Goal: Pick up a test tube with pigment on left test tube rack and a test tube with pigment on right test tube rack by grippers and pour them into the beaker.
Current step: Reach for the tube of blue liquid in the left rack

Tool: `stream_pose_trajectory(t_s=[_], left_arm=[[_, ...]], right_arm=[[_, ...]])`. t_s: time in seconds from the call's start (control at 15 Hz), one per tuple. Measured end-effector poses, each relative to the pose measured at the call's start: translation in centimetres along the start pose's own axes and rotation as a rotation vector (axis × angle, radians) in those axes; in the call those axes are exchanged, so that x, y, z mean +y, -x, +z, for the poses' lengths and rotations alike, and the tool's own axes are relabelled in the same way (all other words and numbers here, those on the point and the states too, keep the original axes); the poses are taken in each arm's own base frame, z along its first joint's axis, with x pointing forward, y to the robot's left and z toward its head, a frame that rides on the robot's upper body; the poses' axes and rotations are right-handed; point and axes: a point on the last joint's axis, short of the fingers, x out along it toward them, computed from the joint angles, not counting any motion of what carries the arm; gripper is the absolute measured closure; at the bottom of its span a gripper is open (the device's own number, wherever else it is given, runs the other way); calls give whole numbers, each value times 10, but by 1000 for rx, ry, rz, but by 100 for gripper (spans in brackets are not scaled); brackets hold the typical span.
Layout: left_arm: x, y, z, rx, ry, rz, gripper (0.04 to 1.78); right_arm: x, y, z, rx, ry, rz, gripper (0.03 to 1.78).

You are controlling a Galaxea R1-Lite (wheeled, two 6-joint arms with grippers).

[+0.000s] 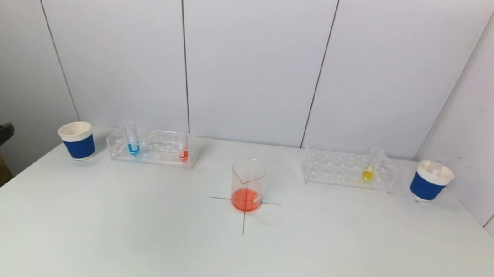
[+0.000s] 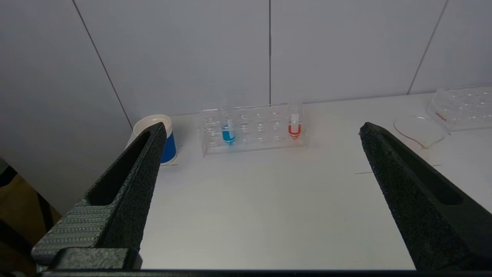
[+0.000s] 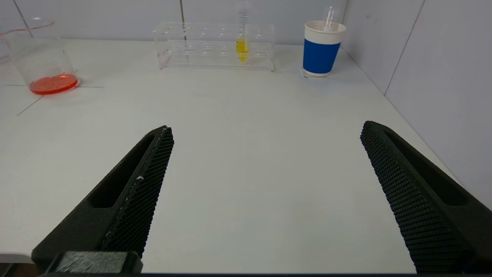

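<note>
A white table carries a glass beaker near its middle, standing on a thin drawn cross with a shallow layer of orange-red liquid in its bottom. Toward the back wall on the robot's left stands the left rack, a clear plastic block that holds 2 tubes upright: a blue tube near its outer end and a red tube at the end nearer the beaker. Just beside that rack, farther left, is a blue-and-white paper cup. On the robot's right stands the right rack, also clear, with 1 yellow tube upright toward its outer end; a second paper cup stands just beyond it near the side wall, with a thin clear rod or tube poking out of its top. Part of the left arm shows at the left edge of the head view. The left gripper hangs back over the near part of the table, well apart from the left rack, its 2 black fingers spread wide with nothing between them. The right gripper sits likewise over the near table on the right side, fingers spread wide and holding nothing, with the right rack and the beaker well ahead of it.
</note>
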Motion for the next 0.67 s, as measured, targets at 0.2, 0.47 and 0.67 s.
stream_pose_trajectory(t_s=[0.2,0.47,0.67], left_arm=[[3,-33,0,9,1,-3,6],[6,-74,-11,50,5,-5,6],[9,-100,-20,65,-8,7,6]], right_arm=[[0,0,0,0,0,0,4],[0,0,0,0,0,0,4],[0,0,0,0,0,0,4]])
